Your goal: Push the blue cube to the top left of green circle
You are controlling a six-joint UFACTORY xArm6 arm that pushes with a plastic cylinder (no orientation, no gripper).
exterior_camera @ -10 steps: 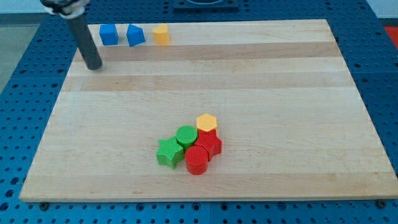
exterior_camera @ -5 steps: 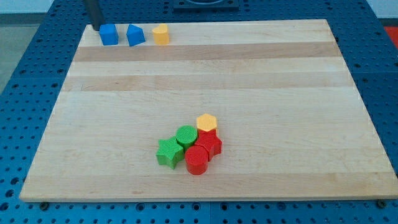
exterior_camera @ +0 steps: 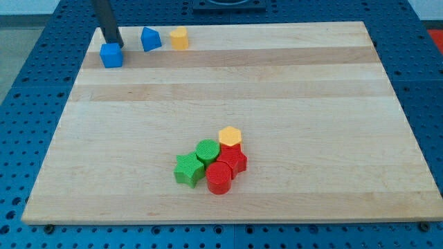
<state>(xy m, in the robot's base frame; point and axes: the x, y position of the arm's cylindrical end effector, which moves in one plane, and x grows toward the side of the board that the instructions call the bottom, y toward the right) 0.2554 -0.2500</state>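
Note:
The blue cube (exterior_camera: 111, 55) lies near the board's top left corner. My tip (exterior_camera: 112, 41) is right at the cube's top edge, touching it or nearly so. The green circle (exterior_camera: 208, 150) sits low in the middle of the board, inside a cluster of blocks, far down and to the right of the cube.
A second blue block (exterior_camera: 151, 39) and a yellow block (exterior_camera: 179, 38) stand along the top edge. Around the green circle are a green star (exterior_camera: 188, 169), a yellow hexagon (exterior_camera: 230, 136), a red star-like block (exterior_camera: 233, 161) and a red cylinder (exterior_camera: 219, 178). The wooden board (exterior_camera: 311, 104) lies on a blue perforated base.
My tip went from the left edge up past the top left corner, then came down onto the blue cube. The cube has slid down and to the left, away from the second blue block.

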